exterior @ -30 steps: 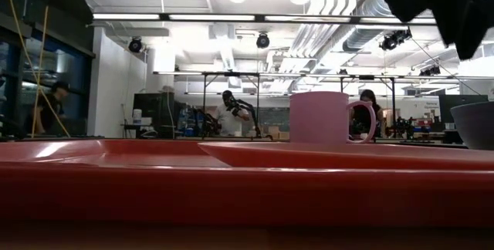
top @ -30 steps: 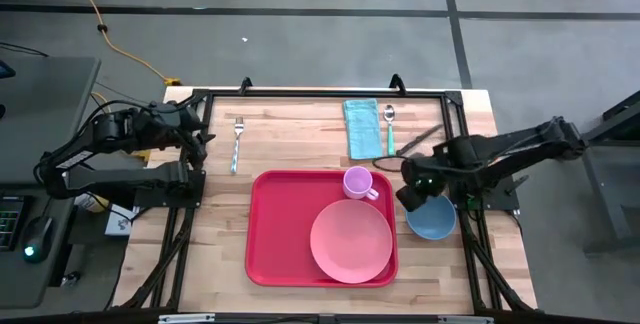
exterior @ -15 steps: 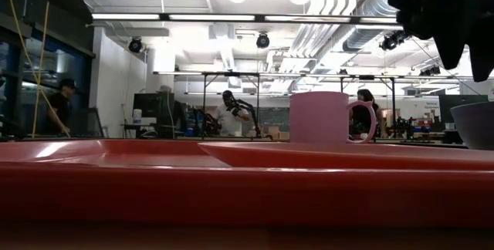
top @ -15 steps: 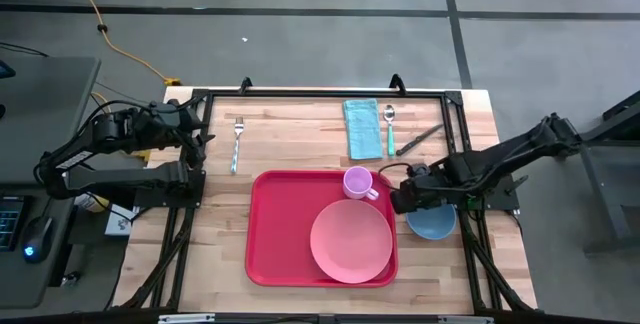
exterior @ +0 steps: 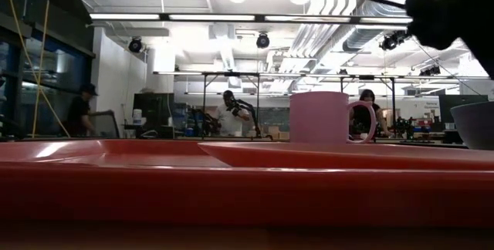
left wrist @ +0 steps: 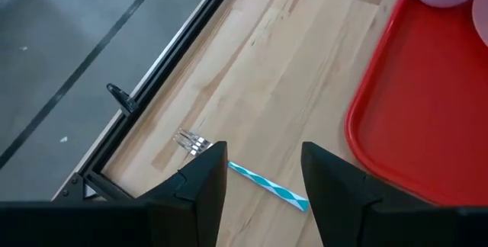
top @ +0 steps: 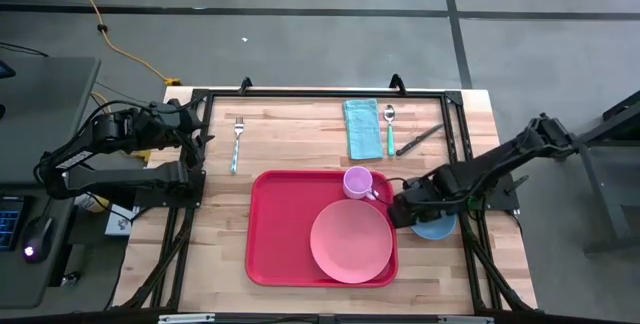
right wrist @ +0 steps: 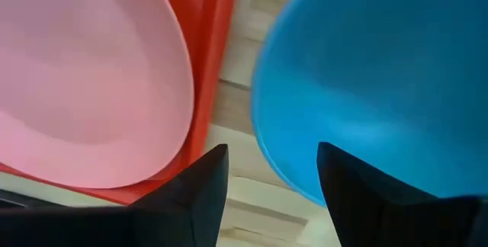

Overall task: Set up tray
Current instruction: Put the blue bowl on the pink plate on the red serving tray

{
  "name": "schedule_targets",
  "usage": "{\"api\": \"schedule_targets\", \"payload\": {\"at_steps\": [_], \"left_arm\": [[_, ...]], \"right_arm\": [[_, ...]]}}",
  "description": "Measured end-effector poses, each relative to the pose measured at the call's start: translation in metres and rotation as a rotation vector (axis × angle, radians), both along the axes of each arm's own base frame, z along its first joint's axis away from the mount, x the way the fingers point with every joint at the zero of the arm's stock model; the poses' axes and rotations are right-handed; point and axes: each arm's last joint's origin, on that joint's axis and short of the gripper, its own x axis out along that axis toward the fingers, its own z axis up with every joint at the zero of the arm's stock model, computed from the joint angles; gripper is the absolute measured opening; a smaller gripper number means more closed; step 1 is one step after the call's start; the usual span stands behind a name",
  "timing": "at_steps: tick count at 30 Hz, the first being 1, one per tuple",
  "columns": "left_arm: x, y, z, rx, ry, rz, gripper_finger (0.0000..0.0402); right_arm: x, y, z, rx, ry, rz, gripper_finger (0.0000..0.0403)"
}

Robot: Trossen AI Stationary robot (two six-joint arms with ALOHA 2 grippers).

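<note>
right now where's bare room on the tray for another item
The tray's left half is bare, from its left rim to the plate. The right half is crowded: cup behind the plate, and the right gripper low between the tray's right rim and the bowl.

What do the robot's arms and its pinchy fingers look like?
Both arms are dark, nearly black, built from jointed tube-like segments with thin black cables running along them. The left gripper and the right gripper each end in two flat, dark fingers with angled tips. No markings show on them.
</note>
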Motion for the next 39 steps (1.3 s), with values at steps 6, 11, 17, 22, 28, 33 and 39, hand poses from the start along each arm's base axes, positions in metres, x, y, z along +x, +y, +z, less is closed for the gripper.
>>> {"api": "schedule_targets", "payload": {"at_steps": [6,11,17,22,28,33,39], "left_arm": [[0.000,0.000,0.000,0.013,0.011,-0.015,0.0200],[0.000,0.000,0.000,0.013,0.010,-0.015,0.0200],[0.000,0.000,0.000,0.012,0.009,-0.016,0.0200],[0.000,0.000,0.000,0.013,0.009,-0.016,0.0200],[0.000,0.000,0.000,0.013,0.009,-0.016,0.0200],[0.000,0.000,0.000,0.010,0.008,-0.018,0.0200],[0.000,-0.001,0.000,-0.001,0.005,-0.030,0.0200]], "right_arm": [[-0.006,0.013,0.000,0.007,0.013,-0.009,0.0181],[-0.009,0.021,0.000,0.017,0.002,0.022,0.0181],[-0.013,0.028,0.000,0.012,-0.009,0.100,0.0181],[-0.018,0.030,0.000,-0.032,0.004,0.159,0.0181],[-0.019,0.032,-0.001,-0.134,-0.067,0.254,0.0181],[-0.018,0.034,-0.005,-0.166,-0.066,0.334,0.0181],[-0.014,0.042,-0.017,-0.162,-0.027,0.426,0.0181]]}}
